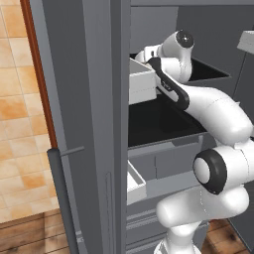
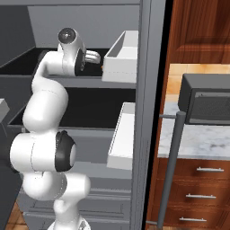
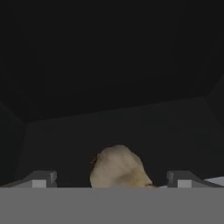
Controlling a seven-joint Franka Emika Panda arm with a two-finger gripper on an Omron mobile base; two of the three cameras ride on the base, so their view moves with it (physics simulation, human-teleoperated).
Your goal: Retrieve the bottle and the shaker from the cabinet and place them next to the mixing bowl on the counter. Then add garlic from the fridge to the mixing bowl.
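The grey fridge (image 1: 84, 99) stands open, and my arm reaches onto its upper dark shelf (image 2: 27, 63). In the hand view a pale beige garlic bulb (image 3: 117, 168) lies on the dark shelf floor, right between my two fingertips. My gripper (image 3: 113, 179) is open, with a finger on either side of the garlic and a gap on each side. Whether the fingers touch it I cannot tell. The bottle, the shaker and the mixing bowl are out of view.
White door bins (image 2: 123, 56) (image 2: 122, 134) hang just right of my hand, and others are to its left. The fridge's dark walls close in around the gripper. A grey microwave (image 2: 206, 103) sits on the marble counter (image 2: 197, 139) beside the fridge, under reddish-brown wall cabinets (image 2: 197, 31).
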